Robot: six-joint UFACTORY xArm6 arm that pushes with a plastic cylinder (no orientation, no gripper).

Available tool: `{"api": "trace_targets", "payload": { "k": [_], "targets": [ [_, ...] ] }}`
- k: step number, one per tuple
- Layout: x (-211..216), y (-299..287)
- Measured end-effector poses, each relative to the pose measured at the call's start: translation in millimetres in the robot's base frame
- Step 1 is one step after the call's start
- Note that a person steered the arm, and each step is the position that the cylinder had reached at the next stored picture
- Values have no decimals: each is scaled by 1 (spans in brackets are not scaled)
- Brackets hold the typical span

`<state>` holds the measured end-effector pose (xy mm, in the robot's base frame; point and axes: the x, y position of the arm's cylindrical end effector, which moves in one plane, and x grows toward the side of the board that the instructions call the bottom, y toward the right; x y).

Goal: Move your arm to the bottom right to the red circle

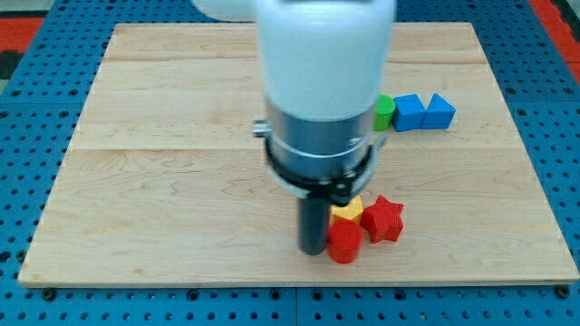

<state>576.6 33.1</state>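
Note:
The red circle block (344, 243) lies near the view's bottom, right of centre, on the wooden board (163, 181). My tip (314, 250) stands just left of it, touching or nearly touching its left side. A red star block (384, 219) sits up and right of the red circle. A yellow block (348, 211) lies just above the red circle, partly hidden by the arm. The arm's white and grey body (322, 100) covers the board's middle.
A green block (385, 112), a blue cube (410, 112) and a blue block with a peaked top (440, 111) sit in a row at the view's right, above the middle. A blue pegboard (553, 118) surrounds the board.

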Motion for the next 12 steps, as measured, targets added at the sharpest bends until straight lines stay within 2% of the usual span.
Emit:
{"api": "trace_targets", "payload": {
  "k": [1,3,6,7,8,10,12],
  "targets": [
    [-21,50],
    [-30,64],
    [-27,-2],
    [38,3],
    [39,21],
    [39,104],
    [34,122]
  ]
}}
